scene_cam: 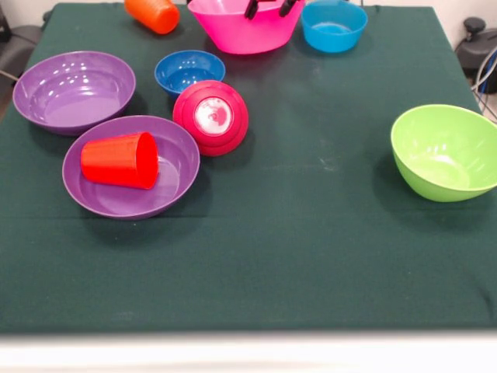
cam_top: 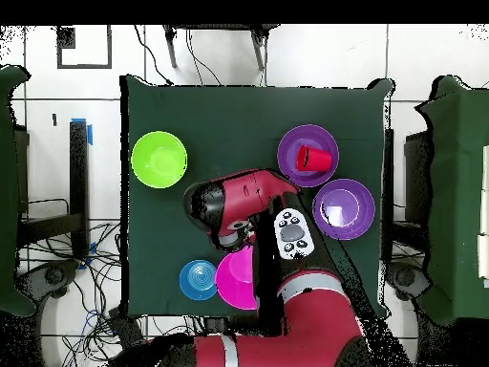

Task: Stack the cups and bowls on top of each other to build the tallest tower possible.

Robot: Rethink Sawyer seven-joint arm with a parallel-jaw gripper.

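My gripper (scene_cam: 269, 7) shows only as two dark fingertips (scene_cam: 252, 8) at the top edge, spread apart over the big pink bowl (scene_cam: 245, 37). A red cup (scene_cam: 120, 160) lies on its side in the nearer purple bowl (scene_cam: 177, 159). The other purple bowl (scene_cam: 74, 91) stands empty behind it. The small dark blue bowl (scene_cam: 189, 71) sits upright. The small crimson bowl (scene_cam: 211, 116) lies tipped, bottom toward the camera. The orange cup (scene_cam: 153, 13) lies on its side at the far edge. The light blue bowl (scene_cam: 334, 25) and the lime green bowl (scene_cam: 446, 151) stand alone. The yellow cup is out of view. No tower stands.
In the overhead view the red arm (cam_top: 239, 205) covers the table's middle and hides the crimson and dark blue bowls. The green cloth (scene_cam: 295, 256) runs to the table's front edge. The pink bowl (cam_top: 239, 277) and light blue bowl (cam_top: 198, 279) sit near the robot's base.
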